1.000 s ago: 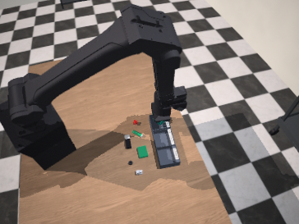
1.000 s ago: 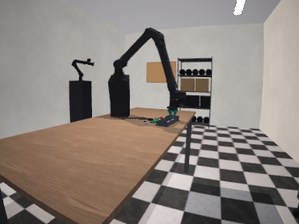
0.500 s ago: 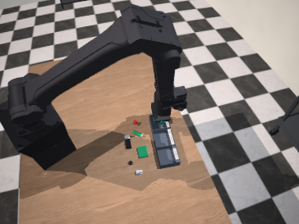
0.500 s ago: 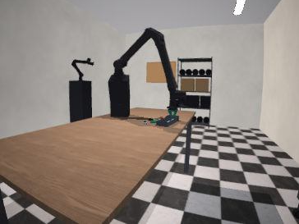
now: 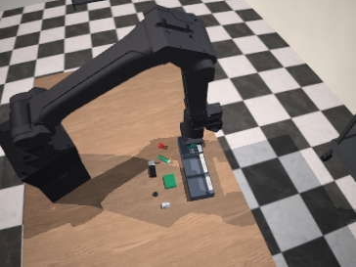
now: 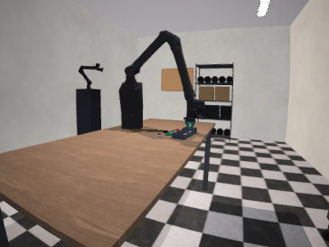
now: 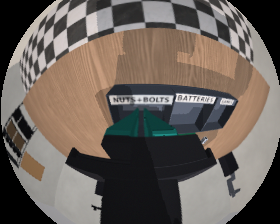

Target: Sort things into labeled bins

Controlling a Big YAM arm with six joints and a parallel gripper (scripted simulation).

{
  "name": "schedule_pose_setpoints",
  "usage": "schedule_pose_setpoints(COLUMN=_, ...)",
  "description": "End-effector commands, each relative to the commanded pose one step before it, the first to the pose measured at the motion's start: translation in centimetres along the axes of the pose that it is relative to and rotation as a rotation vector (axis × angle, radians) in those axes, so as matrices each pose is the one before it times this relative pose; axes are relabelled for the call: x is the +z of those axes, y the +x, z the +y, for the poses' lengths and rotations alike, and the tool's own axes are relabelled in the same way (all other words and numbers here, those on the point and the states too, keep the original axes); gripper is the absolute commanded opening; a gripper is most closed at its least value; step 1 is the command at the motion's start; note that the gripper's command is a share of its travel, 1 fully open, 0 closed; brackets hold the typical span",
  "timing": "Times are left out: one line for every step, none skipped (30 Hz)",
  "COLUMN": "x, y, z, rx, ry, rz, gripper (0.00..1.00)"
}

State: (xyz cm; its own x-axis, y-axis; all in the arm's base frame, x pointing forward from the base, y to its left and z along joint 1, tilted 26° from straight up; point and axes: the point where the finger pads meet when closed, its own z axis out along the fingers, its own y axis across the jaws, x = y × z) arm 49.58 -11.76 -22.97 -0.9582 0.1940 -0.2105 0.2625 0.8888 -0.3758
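The gripper (image 5: 192, 147) (image 6: 190, 127) (image 7: 141, 111) pointed down at the end bin of the dark row of bins (image 5: 201, 196) (image 6: 183, 135) (image 7: 165, 90), whose label said NUTS+BOLTS (image 7: 141, 100). Its fingers were almost together, with just a thin gap, and I could not tell if a tiny thing was pinched inside. Being right over that bin made sense if a nut or bolt was there to drop, because it would not have far to fall and would not bounce out. The next label said BATTERIES (image 7: 195, 98), and the last label (image 7: 227, 101) was too small to read for sure. The row stood flat on the counter (image 5: 122, 94) (image 6: 99, 164) (image 7: 75, 100), so the bins had a good base. Beside it lay the things left to sort: a little red thing (image 5: 160, 146), a green stick-like thing (image 5: 163, 158), a dark and grey block (image 5: 153, 169), a flat green block (image 5: 169, 181), a small dark thing (image 5: 155, 194) and a small white thing (image 5: 165, 205) (image 6: 159, 136). They lay apart, which should help the fingers take one alone. Anything with no matching label had to stay out. The fingers needed to open gently and lift straight up, or they might have bumped the bins.
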Motion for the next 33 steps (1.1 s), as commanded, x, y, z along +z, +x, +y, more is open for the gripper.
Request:
schedule_pose_setpoints(x=-2.059, y=-1.212, z=0.669, rx=-0.00560, ry=-0.00878, rz=-0.02966, gripper=0.08)
schedule_pose_setpoints(x=-0.152, y=0.015, z=0.027, rx=0.00392, ry=0.00007, rz=-0.00002, gripper=0.08)
schedule_pose_setpoints(x=0.000, y=0.000, z=0.000, rx=0.00000, ry=0.00000, rz=0.00000, gripper=0.08)
schedule_pose_setpoints(x=0.000, y=0.000, z=0.000, rx=0.00000, ry=0.00000, rz=0.00000, gripper=0.08)
schedule_pose_setpoints(x=0.157, y=-0.064, z=-0.697, rx=0.01130, ry=0.00329, rz=0.00222, gripper=0.08)
schedule_pose_setpoints(x=-0.134, y=0.081, z=-0.011, rx=0.00185, ry=0.00058, rz=0.00314, gripper=0.08)
schedule_pose_setpoints(x=-0.176, y=-0.002, z=0.103, rx=-0.00199, ry=-0.00034, rz=-0.00087, gripper=0.08)
schedule_pose_setpoints(x=-0.251, y=-0.005, z=0.285, rx=-0.00542, ry=-0.00124, rz=-0.00229, gripper=0.08)
schedule_pose_setpoints(x=-0.251, y=-0.004, z=0.285, rx=-0.00543, ry=-0.00124, rz=-0.00229, gripper=0.08)
schedule_pose_setpoints(x=0.050, y=0.219, z=0.064, rx=-0.00226, ry=0.00073, rz=0.00437, gripper=0.08)
schedule_pose_setpoints(x=0.011, y=0.168, z=0.039, rx=-0.00154, ry=0.00065, rz=0.00343, gripper=0.08)
schedule_pose_setpoints(x=-0.144, y=-0.012, z=-0.006, rx=0.00012, ry=0.00015, rz=-0.00029, gripper=0.08)
schedule_pose_setpoints(x=-0.223, y=-0.208, z=-0.292, rx=0.00645, ry=0.00072, rz=-0.00261, gripper=0.08)
schedule_pose_setpoints(x=-0.178, y=-0.154, z=-0.270, rx=0.00578, ry=0.00084, rz=-0.00154, gripper=0.08)
schedule_pose_setpoints(x=-0.076, y=0.002, z=-0.139, rx=0.00259, ry=0.00085, rz=0.00104, gripper=0.08)
schedule_pose_setpoints(x=-0.155, y=0.000, z=0.052, rx=-0.00103, ry=-0.00011, rz=-0.00047, gripper=0.08)
schedule_pose_setpoints(x=-0.247, y=0.003, z=0.260, rx=-0.00483, ry=-0.00136, rz=-0.00200, gripper=0.08)
schedule_pose_setpoints(x=-0.251, y=0.000, z=0.292, rx=-0.00540, ry=-0.00176, rz=-0.00221, gripper=0.08)
schedule_pose_setpoints(x=-0.133, y=0.001, z=0.003, rx=0.00001, ry=-0.00017, rz=0.00001, gripper=0.08)
schedule_pose_setpoints(x=0.000, y=0.000, z=0.000, rx=0.00000, ry=0.00000, rz=0.00000, gripper=0.08)
schedule_pose_setpoints(x=0.000, y=0.000, z=0.000, rx=0.00000, ry=0.00000, rz=0.00000, gripper=0.08)
schedule_pose_setpoints(x=0.949, y=0.899, z=-0.406, rx=0.00381, ry=0.00580, rz=0.02318, gripper=0.08)
schedule_pose_setpoints(x=-0.599, y=-0.485, z=-0.161, rx=0.00504, ry=-0.00120, rz=-0.00958, gripper=0.08)
schedule_pose_setpoints(x=-0.526, y=-0.392, z=-0.011, rx=0.00200, ry=-0.00152, rz=-0.00919, gripper=0.08)
schedule_pose_setpoints(x=-0.135, y=0.024, z=0.157, rx=-0.00298, ry=-0.00092, rz=-0.00121, gripper=0.08)
schedule_pose_setpoints(x=-0.576, y=0.008, z=0.411, rx=-0.00775, ry=-0.00206, rz=-0.00327, gripper=0.08)
schedule_pose_setpoints(x=-0.399, y=0.001, z=-0.002, rx=0.00004, ry=0.00011, rz=-0.00006, gripper=0.08)
schedule_pose_setpoints(x=-0.399, y=0.002, z=0.001, rx=0.00004, ry=-0.00011, rz=-0.00002, gripper=0.08)
schedule_pose_setpoints(x=-0.399, y=0.001, z=-0.001, rx=0.00004, ry=0.00001, rz=-0.00004, gripper=0.08)
schedule_pose_setpoints(x=-0.399, y=0.001, z=-0.001, rx=0.00004, ry=0.00004, rz=-0.00004, gripper=0.08)
schedule_pose_setpoints(x=-0.286, y=0.005, z=-0.001, rx=0.00003, ry=-0.00014, rz=0.00000, gripper=0.08)
schedule_pose_setpoints(x=-0.031, y=0.004, z=0.001, rx=0.00000, ry=-0.00033, rz=0.00006, gripper=0.08)
schedule_pose_setpoints(x=0.221, y=0.000, z=-0.575, rx=0.01091, ry=0.00283, rz=0.00454, gripper=0.08)
